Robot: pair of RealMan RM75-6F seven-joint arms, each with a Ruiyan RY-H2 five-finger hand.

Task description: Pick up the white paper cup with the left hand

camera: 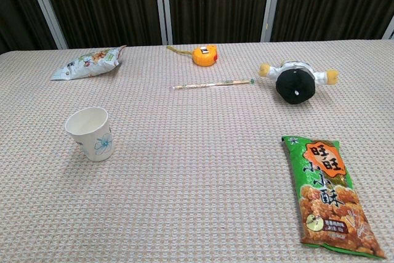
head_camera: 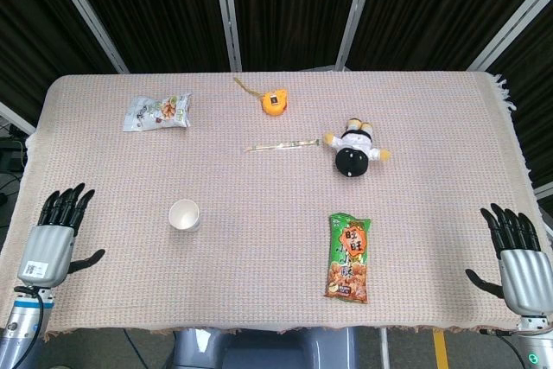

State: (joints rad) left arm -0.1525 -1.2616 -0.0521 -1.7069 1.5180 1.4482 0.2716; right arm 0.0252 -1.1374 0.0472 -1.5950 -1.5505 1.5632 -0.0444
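Note:
The white paper cup (head_camera: 185, 214) stands upright on the woven tablecloth, left of centre; in the chest view the cup (camera: 90, 133) shows a blue flower print. My left hand (head_camera: 54, 240) hovers at the table's near left corner, fingers spread and holding nothing, well to the left of the cup. At the near right corner my right hand (head_camera: 518, 261) is likewise spread and empty. Neither hand appears in the chest view.
A green snack bag (head_camera: 348, 257) lies at the front right. A black and white plush toy (head_camera: 353, 151), wrapped chopsticks (head_camera: 282, 145), an orange tape measure (head_camera: 274, 101) and a pale snack bag (head_camera: 156, 111) lie farther back.

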